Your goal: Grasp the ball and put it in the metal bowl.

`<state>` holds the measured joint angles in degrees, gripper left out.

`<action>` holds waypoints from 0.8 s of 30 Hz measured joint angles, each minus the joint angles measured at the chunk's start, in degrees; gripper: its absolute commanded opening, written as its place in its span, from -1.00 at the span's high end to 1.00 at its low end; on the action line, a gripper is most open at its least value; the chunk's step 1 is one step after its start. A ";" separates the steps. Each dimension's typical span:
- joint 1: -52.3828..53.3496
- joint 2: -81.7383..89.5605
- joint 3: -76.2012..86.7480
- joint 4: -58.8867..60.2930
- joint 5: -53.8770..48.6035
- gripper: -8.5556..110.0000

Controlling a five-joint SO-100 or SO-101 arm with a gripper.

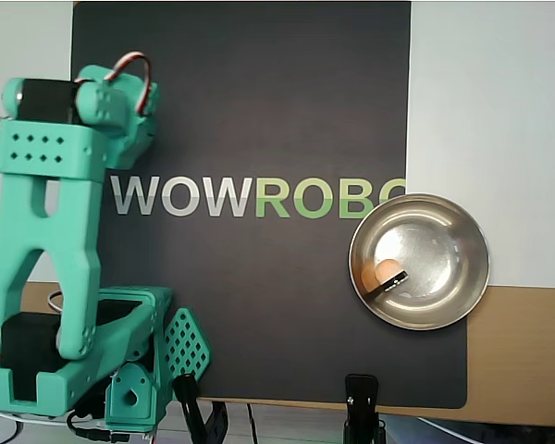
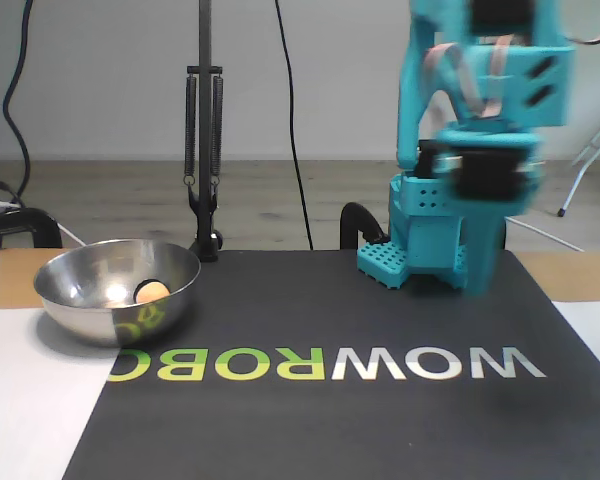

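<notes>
Orange-tan, the small smooth ball [image 1: 386, 272] lies inside the shiny round metal bowl [image 1: 462, 242], whose rim covers the end of the black mat's logo [image 1: 250, 197]. The teal arm [image 1: 51, 231] is folded well away from the bowl; whether its claw is open or closed, I cannot tell.

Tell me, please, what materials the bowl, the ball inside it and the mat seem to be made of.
The metal bowl looks like polished steel: its inside mirrors the light, and its outer wall reflects the mat's logo in the fixed view. The ball is matte orange-tan with no glint; perhaps plastic or foam, I cannot tell. The mat looks like dull dark rubber or fabric with printed letters.
</notes>
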<state>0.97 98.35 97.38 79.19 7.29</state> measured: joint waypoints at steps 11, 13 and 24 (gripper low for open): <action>-5.01 16.26 19.51 -18.11 0.00 0.85; -5.10 20.48 25.05 -22.94 0.00 0.85; -5.01 47.99 52.65 -42.45 -0.09 0.85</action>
<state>-4.04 146.34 150.03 36.74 7.21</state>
